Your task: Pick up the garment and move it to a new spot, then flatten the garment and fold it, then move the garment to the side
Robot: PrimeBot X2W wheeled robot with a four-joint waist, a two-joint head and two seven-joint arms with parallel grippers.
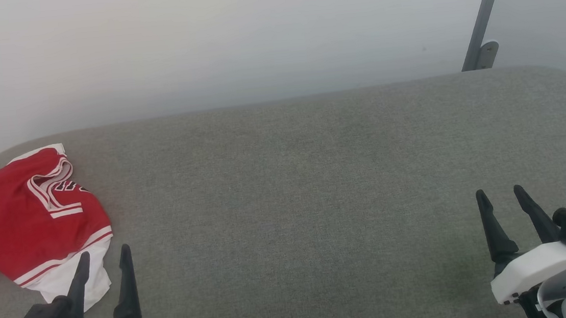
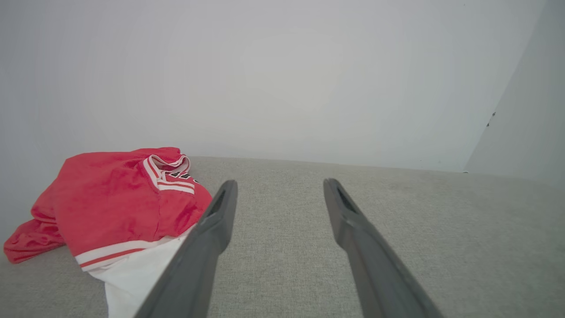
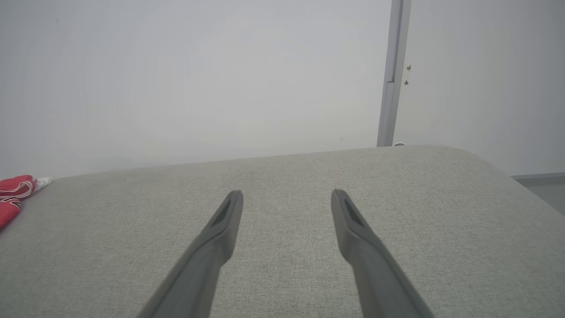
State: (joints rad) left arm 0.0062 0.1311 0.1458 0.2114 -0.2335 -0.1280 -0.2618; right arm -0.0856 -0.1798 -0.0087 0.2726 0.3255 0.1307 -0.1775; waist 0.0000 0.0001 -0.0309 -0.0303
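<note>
Jaws stand apart and empty on the left gripper (image 1: 105,250) and the right gripper (image 1: 498,190), at the grey cushion's (image 1: 292,204) near-left and near-right edges. The garment (image 1: 22,217) lies crumpled at the cushion's left end.

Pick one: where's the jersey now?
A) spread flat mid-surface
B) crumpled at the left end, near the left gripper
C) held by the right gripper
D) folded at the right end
B: the garment lies bunched at the left end of the grey surface, by the open left gripper; the right gripper is open, far from it.
</note>
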